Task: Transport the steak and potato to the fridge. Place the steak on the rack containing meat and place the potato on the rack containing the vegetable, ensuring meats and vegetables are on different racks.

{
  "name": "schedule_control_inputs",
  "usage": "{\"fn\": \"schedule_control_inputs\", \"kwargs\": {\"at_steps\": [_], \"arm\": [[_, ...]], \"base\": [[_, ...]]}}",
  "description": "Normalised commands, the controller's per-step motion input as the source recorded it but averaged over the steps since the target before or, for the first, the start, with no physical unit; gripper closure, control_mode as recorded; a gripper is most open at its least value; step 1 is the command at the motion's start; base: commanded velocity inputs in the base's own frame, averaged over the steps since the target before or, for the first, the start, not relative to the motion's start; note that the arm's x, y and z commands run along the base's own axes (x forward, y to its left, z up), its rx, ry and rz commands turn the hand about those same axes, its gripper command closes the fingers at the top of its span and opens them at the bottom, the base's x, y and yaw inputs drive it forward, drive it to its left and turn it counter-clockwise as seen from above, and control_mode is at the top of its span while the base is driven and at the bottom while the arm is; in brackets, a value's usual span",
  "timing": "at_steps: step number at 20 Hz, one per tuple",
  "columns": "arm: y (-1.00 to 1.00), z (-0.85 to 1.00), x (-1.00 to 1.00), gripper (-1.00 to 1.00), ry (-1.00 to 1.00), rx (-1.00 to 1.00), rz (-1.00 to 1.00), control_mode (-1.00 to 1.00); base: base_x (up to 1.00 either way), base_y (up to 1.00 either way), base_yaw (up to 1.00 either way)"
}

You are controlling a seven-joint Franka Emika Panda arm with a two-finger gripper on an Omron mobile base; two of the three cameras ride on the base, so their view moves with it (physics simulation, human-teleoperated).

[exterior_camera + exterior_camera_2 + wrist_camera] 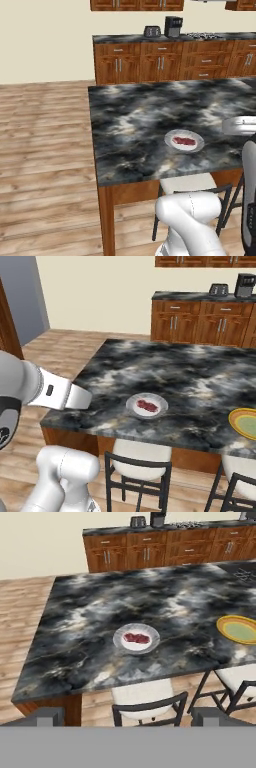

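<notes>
The steak (184, 141) (147, 405) (136, 638) lies on a small white plate (172, 135) (134, 405) (120, 640) near the front edge of the dark marbled counter (130, 125) (190, 371) (90, 612). In the hand view the fingers (45, 716) stand wide apart with nothing between them, held back from the counter above a white-seated stool (142, 693). A yellow-rimmed green plate (244, 423) (239, 629) sits farther along the counter.

Dark marbled stone island countertop (90, 612), polished, faint sheen. Red-pink raw steak (136, 638), moist-looking, on pale glazed round plate (120, 643). Brown wood cabinets (160, 62), satin; metal handles. Yellow-green glossy plate (239, 630) at right edge. Wood-plank floor (45, 150), matt.
</notes>
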Motion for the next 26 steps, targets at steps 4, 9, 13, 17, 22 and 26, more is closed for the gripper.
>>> {"fn": "schedule_control_inputs", "kwargs": {"at_steps": [4, 9, 13, 17, 22, 26], "arm": [[-0.31, -0.17, 0.75, -1.00, 0.13, 0.02, 0.06, -1.00], [-0.49, -0.48, 1.00, -1.00, 0.28, 0.00, 0.16, -1.00], [-0.29, -0.74, 1.00, -1.00, 0.38, -0.03, 0.16, -1.00], [-0.19, -0.79, 1.00, -1.00, 0.30, -0.07, 0.21, -1.00], [-0.26, -0.64, 0.76, -1.00, 0.11, -0.03, 0.27, -1.00], [-0.14, -0.49, 0.65, -1.00, 0.00, 0.00, 0.31, -1.00]], "base": [[0.25, -0.09, 0.00], [0.00, 0.00, 0.00], [0.00, 0.00, 0.00], [0.00, 0.00, 0.00], [0.00, 0.00, 0.00], [0.00, 0.00, 0.00]]}}
